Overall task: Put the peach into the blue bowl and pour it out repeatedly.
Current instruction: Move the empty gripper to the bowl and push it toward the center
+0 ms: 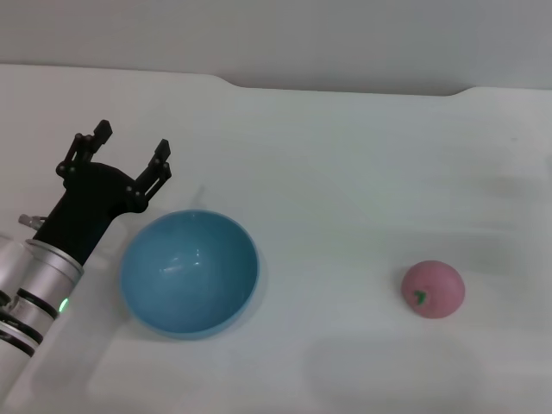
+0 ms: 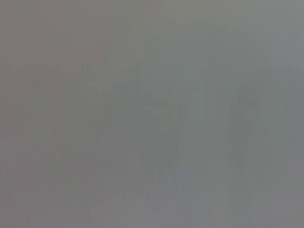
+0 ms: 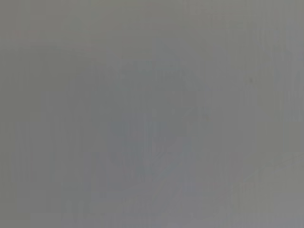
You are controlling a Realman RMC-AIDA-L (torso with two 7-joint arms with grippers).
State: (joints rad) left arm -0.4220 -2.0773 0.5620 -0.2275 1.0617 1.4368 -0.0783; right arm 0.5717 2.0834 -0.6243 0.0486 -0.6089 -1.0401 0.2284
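**Peach out, bowl empty: grasping step is next**

We see the peach (image 1: 433, 289) lying on the white desk (image 1: 345, 155), well apart from the blue bowl (image 1: 189, 272), off to its right. The bowl stands upright with nothing inside, so the peach has yet to go in. Left pincer (image 1: 133, 152) is spread and empty, just behind the bowl's left rim. Right arm not in view. The peach is matte pink, round, with a small green leaf mark facing us.

Glossy smooth plastic blue bowl (image 1: 189, 274); matte peach (image 1: 433, 289).
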